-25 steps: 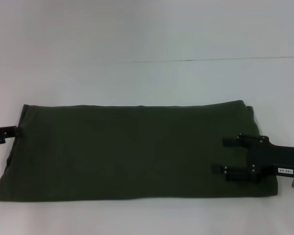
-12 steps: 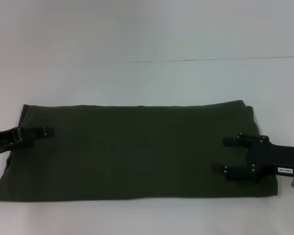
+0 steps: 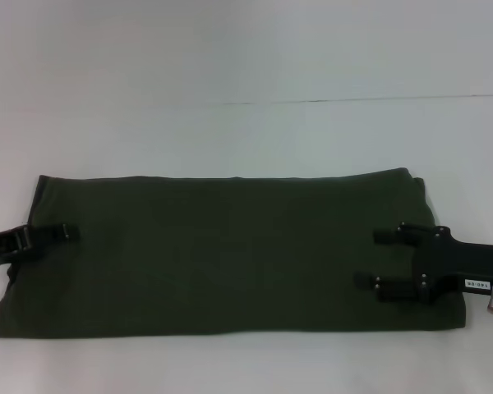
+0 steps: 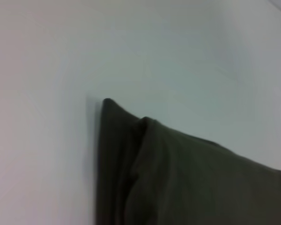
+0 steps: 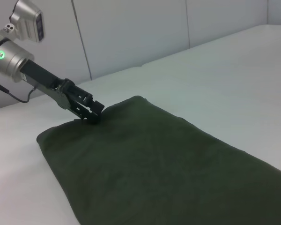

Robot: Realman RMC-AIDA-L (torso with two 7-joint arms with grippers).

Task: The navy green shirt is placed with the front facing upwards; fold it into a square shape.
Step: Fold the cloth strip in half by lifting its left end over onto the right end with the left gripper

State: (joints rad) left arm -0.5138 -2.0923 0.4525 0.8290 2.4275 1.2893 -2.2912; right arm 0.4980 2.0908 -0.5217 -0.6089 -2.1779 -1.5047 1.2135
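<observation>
The navy green shirt [image 3: 230,254] lies flat on the white worktop [image 3: 246,139], folded into a long horizontal band spanning left to right, print not visible.

The right end effector [image 3: 368,258] rests over the band's right end, its two fingers [image 3: 389,235] spread apart and pointing left, holding nothing.

The left end effector [image 3: 66,233] sits at the band's left edge, about mid-depth, over the fabric. It is open, not closed on the cloth.

The left wrist view shows layered fabric at a corner of the band.
</observation>
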